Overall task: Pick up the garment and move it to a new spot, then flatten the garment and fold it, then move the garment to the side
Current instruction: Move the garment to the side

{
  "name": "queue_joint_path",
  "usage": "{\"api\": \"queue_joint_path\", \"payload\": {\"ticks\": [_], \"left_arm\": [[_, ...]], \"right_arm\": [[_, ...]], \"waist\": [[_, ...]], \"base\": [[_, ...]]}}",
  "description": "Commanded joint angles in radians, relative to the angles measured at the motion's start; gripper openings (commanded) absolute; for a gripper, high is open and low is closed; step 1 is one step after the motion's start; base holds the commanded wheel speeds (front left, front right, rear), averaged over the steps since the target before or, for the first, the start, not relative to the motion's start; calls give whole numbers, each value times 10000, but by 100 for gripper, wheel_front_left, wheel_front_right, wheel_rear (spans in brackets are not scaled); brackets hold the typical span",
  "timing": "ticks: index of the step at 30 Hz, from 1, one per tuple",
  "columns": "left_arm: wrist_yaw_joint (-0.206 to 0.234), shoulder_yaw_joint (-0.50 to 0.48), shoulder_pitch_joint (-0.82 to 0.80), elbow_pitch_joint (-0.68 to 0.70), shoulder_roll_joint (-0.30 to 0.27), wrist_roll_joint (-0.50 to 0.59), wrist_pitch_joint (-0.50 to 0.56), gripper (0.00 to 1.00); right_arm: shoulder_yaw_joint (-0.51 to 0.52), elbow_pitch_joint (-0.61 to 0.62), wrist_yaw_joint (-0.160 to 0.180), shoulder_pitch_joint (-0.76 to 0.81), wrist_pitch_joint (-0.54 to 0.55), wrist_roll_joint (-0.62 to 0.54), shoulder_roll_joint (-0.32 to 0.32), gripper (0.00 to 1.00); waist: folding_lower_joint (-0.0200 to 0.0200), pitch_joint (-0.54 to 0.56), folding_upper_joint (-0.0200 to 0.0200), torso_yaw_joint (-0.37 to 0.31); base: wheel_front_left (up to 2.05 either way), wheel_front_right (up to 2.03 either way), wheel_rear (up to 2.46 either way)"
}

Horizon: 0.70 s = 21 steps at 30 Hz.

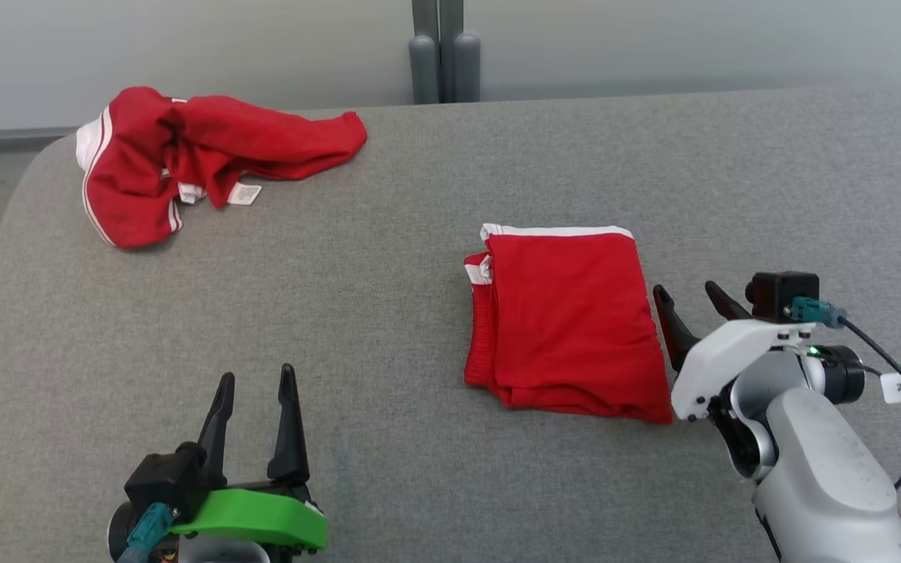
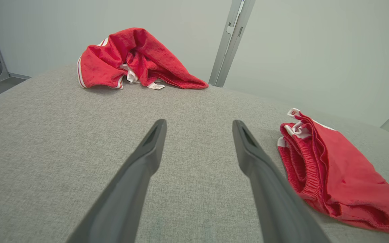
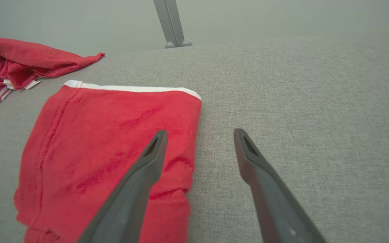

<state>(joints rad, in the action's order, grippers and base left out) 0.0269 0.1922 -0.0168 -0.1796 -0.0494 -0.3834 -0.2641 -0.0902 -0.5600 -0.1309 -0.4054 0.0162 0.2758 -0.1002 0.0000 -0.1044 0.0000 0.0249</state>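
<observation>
A folded red garment (image 1: 568,320) with white trim lies flat right of the table's middle; it also appears as the folded garment (image 2: 336,172) and the folded garment (image 3: 106,152) in the wrist views. My right gripper (image 1: 689,297) stands open just off its right edge, one finger over the cloth's border in the right wrist view, holding nothing. My left gripper (image 1: 256,379) is open and empty at the near left, well apart from it. A second red garment (image 1: 192,156) lies crumpled at the far left corner.
The grey fabric table (image 1: 388,313) rounds off at its far left corner. A grey metal post (image 1: 444,51) rises behind the far edge against a pale wall. Bare cloth stretches between the two garments and to the right.
</observation>
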Motion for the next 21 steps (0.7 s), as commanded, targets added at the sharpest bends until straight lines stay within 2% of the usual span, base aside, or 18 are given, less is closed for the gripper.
{"api": "queue_joint_path", "payload": {"ticks": [1, 7, 13, 14, 15, 17, 18, 19, 20, 21], "left_arm": [[-20, -25, -223, -9, -22, -5, -3, 100], [-76, -1, -527, -81, -22, -41, -3, 100], [-73, -12, -669, -153, -22, -54, -3, 100], [-65, -20, -676, -161, -22, -56, -3, 100], [-56, -27, -679, -162, -22, -56, -3, 100], [-27, -65, -674, -156, -22, -41, -3, 100], [-22, -86, -664, -145, -22, -28, -3, 100], [-15, -98, -654, -127, -22, -7, -3, 100], [-13, -104, -653, -109, -22, 16, -3, 100], [-14, -105, -659, -97, -22, 40, -3, 100]], "right_arm": [[-100, -281, 3, -338, 150, 161, -25, 100], [-596, -1953, 3, -1458, 619, 543, -49, 100], [-928, -3320, 2, -2119, 608, 832, -6, 100], [-1004, -3481, 2, -2172, 561, 905, 10, 93], [-1072, -3600, 2, -2221, 547, 979, 27, 57], [-1241, -3825, 3, -2324, 463, 1161, 45, 29], [-1322, -3883, 2, -2369, 429, 1227, 36, 27], [-1413, -3942, 3, -2435, 395, 1305, 11, 7], [-1479, -3968, 3, -2496, 347, 1372, -17, 0], [-1540, -3982, 9, -2558, 274, 1434, -61, 0]], "waist": [[0, -436, 0, 203], [0, -838, 0, 352], [0, -957, 0, 439], [0, -961, 0, 441], [0, -963, 0, 436], [0, -972, 0, 404], [0, -977, 0, 378], [0, -987, 0, 335], [0, -1003, 0, 292], [0, -1021, 0, 245]], "base": [[0, 0, 0], [0, 0, 0], [0, 0, 0], [0, 0, 0], [0, 0, 0], [0, 0, 0], [0, 0, 0], [0, 0, 0], [0, 0, 0], [0, 0, 0]]}}
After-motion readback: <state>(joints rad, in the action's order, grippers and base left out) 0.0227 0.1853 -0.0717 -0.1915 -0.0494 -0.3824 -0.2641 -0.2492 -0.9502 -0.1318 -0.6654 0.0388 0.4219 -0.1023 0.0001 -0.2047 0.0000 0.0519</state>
